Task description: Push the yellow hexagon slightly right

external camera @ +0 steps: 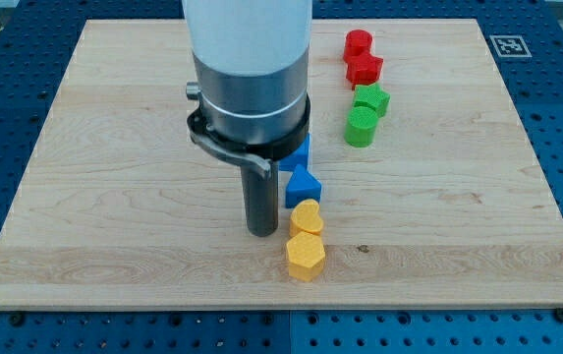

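The yellow hexagon (305,257) lies on the wooden board (114,197) below the middle. A yellow heart-like block (308,217) touches it just above. My tip (262,232) stands on the board just left of the two yellow blocks, level with the gap between them, a small gap away from the hexagon's upper left side. The arm's wide white and grey body hides the board above the rod.
A blue triangle-like block (303,185) sits above the yellow blocks, with another blue block (299,153) partly hidden behind the arm. Two red blocks (359,43) (365,69) and two green blocks (370,98) (362,127) stand in a column at the upper right.
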Robot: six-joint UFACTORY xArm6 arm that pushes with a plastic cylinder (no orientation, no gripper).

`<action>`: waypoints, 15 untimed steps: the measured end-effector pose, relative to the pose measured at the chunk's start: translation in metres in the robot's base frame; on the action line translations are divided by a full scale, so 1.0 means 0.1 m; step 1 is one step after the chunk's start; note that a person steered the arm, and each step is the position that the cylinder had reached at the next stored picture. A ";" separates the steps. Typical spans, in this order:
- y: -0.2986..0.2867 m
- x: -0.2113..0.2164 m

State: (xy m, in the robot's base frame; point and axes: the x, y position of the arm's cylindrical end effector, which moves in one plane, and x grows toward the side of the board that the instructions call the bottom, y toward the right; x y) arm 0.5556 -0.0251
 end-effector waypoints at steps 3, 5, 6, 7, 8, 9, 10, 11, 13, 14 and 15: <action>0.01 0.36; 0.12 0.20; 0.15 0.21; 0.27 0.30; 0.27 0.35; 0.28 0.35; 0.48 0.35; 0.66 0.35; 0.89 0.35; 1.03 0.35; 1.20 0.35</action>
State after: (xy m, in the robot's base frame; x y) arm 0.5910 0.0944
